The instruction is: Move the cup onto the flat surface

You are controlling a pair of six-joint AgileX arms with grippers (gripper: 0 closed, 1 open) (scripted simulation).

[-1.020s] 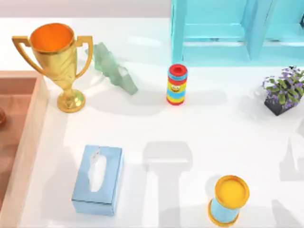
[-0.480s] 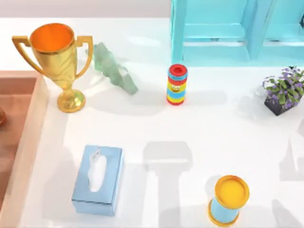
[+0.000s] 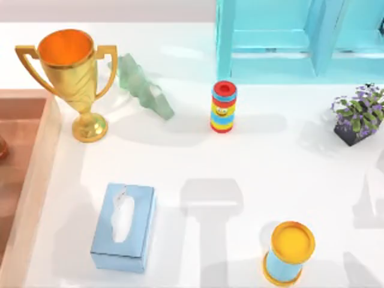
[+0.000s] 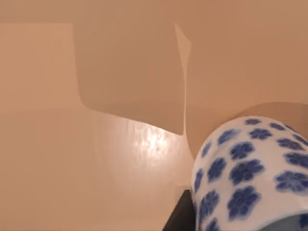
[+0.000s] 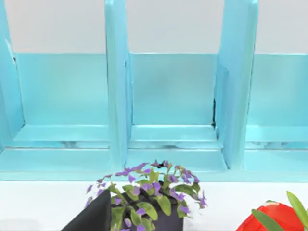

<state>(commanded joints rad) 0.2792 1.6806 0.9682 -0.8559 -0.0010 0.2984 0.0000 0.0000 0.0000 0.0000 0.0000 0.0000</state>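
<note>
The cup [image 3: 290, 252] is white with blue flowers. It is at my left gripper, over a tan surface. A low brown wooden surface with a raised rim [image 3: 36, 162] runs along the table's left side. A dark piece of my left gripper [image 4: 178, 220] shows over a tan surface, beside the cup. A dark piece of my right gripper [image 5: 91, 217] shows in front of the potted plant [image 5: 151, 197].
A tall gold two-handled trophy [image 3: 69, 78] stands at the back left, with a pale green object [image 3: 144, 87] beside it. A striped ring stack [image 3: 224, 107] sits mid-table. A blue tissue box [image 3: 124, 227] lies front left. A teal shelf unit [image 3: 300, 36] and the purple-flowered plant [image 3: 359, 114] are at the back right.
</note>
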